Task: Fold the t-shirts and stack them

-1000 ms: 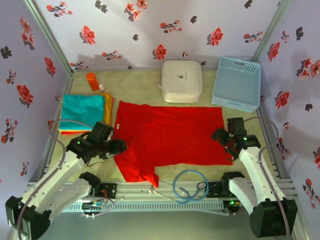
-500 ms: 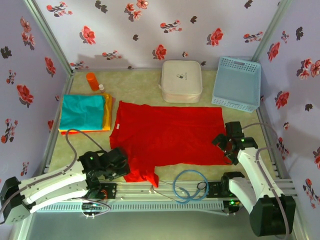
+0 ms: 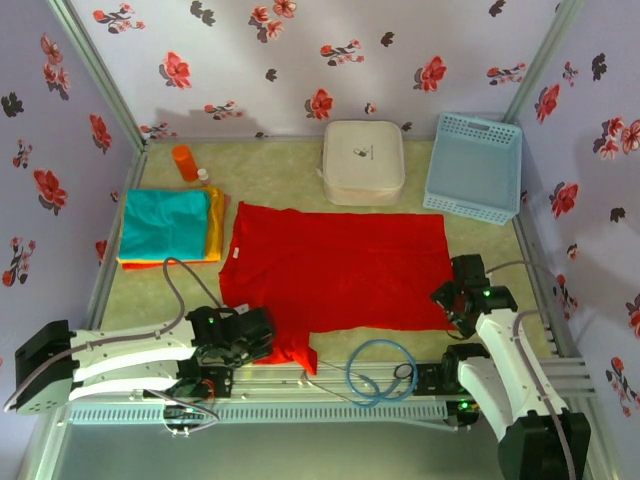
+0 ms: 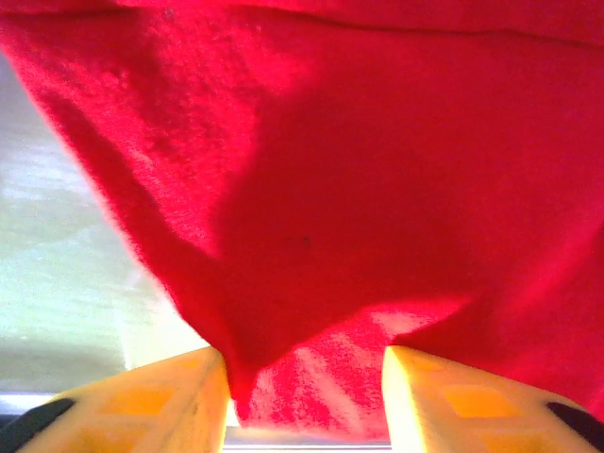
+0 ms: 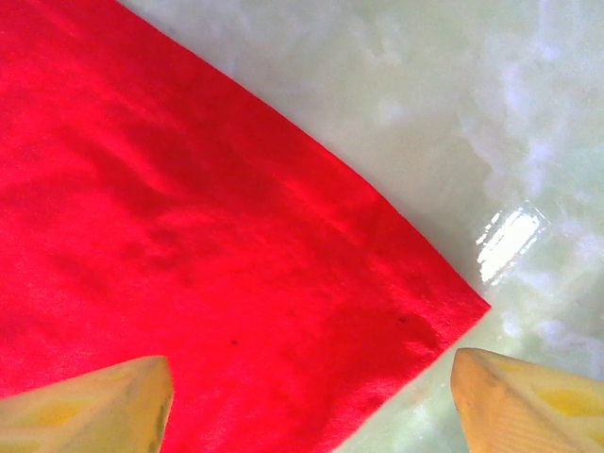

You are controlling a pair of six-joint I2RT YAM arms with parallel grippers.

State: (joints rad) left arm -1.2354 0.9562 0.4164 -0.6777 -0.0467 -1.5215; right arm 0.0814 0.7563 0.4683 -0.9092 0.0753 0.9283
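Pale mat [image 3: 270, 170], floral walls [image 3: 250, 90]. Red shirt [image 3: 340, 265] lies flat. Right gripper [image 5: 311, 363] gapes over 1 corner. Left gripper [image 4: 304, 354] straddles the sleeve tip, grip unclear.

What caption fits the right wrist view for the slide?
Right tool open over a corner of the red t-shirt on the pale table.
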